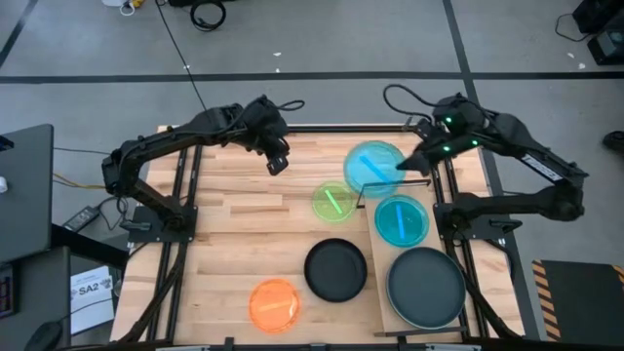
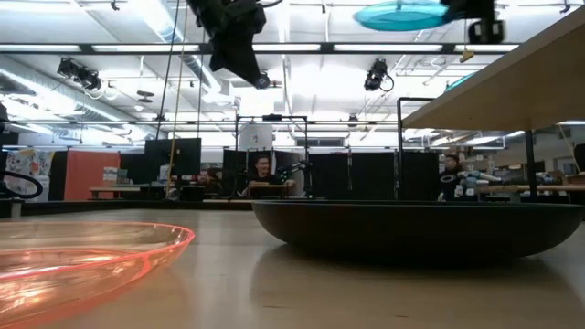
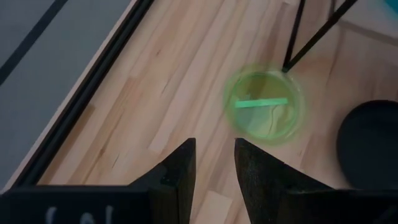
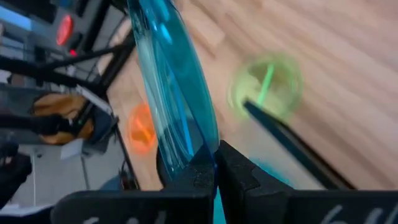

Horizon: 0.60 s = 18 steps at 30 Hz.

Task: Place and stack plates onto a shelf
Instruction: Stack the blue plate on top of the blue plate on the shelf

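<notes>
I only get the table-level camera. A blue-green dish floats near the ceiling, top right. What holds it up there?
Observer: The right arm does. Its jaws are shut on the rim of that cyan plate.
Visitor: And the slanted wooden board beside it, is anything on top?
Observer: That is the shelf. A second cyan plate and a larger black plate lie on it side by side.
Visitor: What about the dark thing hanging top left?
Observer: That is the left arm. Its jaws are open and empty, with a lime green plate on the table ahead of them.
</notes>
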### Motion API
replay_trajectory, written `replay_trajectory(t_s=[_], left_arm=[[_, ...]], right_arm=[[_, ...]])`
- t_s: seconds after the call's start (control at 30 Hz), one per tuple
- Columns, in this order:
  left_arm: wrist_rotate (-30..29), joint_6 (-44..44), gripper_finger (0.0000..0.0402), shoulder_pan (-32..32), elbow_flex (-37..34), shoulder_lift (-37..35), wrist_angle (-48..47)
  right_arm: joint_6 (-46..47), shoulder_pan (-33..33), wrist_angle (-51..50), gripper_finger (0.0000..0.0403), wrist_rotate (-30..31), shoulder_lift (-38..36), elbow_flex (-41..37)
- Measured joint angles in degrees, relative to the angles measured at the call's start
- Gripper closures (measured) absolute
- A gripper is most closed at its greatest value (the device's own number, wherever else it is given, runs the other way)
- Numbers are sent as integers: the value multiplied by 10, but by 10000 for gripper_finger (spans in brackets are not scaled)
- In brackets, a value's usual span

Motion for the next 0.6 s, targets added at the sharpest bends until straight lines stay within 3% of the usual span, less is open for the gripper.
replay_trajectory(t_s=[0.27, 0.6], left_arm=[[0, 0, 285, -12, 0, 0, 2], [0, 0, 285, -12, 0, 0, 1]], right_arm=[[0, 6, -131, 390, -2, -32, 0], [-2, 76, -206, 390, 29, -42, 0]])
